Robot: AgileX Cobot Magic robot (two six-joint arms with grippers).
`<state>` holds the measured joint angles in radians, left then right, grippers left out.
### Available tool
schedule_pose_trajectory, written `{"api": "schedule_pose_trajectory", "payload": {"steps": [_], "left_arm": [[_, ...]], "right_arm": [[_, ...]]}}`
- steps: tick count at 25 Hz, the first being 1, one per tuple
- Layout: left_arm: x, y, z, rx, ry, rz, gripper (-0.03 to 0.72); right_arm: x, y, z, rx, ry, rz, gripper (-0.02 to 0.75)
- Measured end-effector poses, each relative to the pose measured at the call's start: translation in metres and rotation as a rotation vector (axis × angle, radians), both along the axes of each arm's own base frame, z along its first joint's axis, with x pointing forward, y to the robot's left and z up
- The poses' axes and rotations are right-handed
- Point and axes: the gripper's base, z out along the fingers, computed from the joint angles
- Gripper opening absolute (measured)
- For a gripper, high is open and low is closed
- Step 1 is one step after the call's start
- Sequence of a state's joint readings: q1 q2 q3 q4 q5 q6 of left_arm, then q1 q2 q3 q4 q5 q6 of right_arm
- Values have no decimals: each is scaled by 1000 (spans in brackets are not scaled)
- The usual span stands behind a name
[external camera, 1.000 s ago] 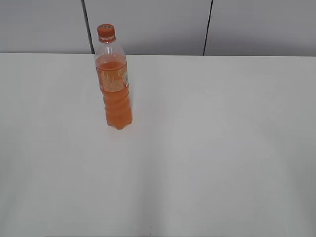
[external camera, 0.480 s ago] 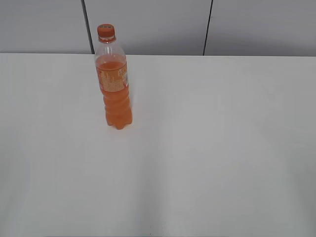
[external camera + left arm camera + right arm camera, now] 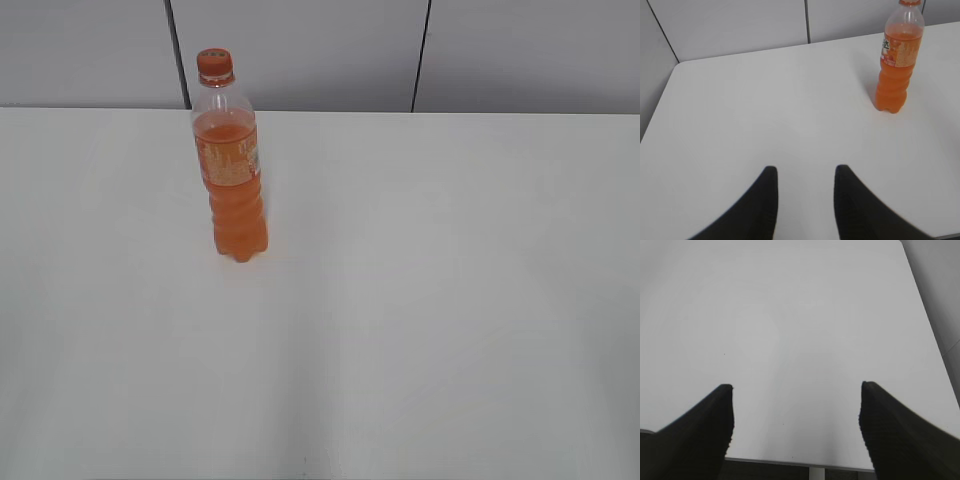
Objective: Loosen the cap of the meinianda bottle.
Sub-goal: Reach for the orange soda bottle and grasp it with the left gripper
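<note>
The meinianda bottle (image 3: 233, 175) stands upright on the white table (image 3: 420, 300), left of middle and toward the back. It holds orange drink and has an orange label. Its orange cap (image 3: 215, 65) sits on the neck. The bottle also shows in the left wrist view (image 3: 897, 60) at the upper right, with its cap (image 3: 910, 2) cut by the top edge. My left gripper (image 3: 806, 172) is open and empty, well short of the bottle. My right gripper (image 3: 796, 389) is wide open and empty over bare table. Neither gripper shows in the exterior view.
Grey wall panels (image 3: 300, 50) stand behind the table's back edge. The table's rounded left corner (image 3: 677, 65) shows in the left wrist view. The table's near edge (image 3: 790, 461) and right edge (image 3: 930, 325) show in the right wrist view.
</note>
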<state>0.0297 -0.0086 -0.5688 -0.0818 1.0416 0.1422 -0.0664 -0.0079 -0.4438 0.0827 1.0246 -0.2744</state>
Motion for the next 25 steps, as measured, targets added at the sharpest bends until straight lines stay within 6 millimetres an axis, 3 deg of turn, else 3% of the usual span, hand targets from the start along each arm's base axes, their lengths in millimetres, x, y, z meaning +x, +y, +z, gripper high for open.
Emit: {"api": "schedule_pose_trajectory", "payload": {"steps": [4,9,11,15,19,25], "left_arm": [[3,0,0,0,17,1,268],[9,0,1,-1,49,1,468],[12,0,1,-1,66,1,504],[19,1,6,-3,58,3,519],[31,4,21,23,-93,31,520],[70,9,23,65,-268,59,515]], "right_arm": [[0,0,0,0,0,0,586],[0,0,0,0,0,0,586],[0,0,0,0,0,0,586],[0,0,0,0,0,0,586],[0,0,0,0,0,0,586],[0,0,0,-1,0,0,586]]}}
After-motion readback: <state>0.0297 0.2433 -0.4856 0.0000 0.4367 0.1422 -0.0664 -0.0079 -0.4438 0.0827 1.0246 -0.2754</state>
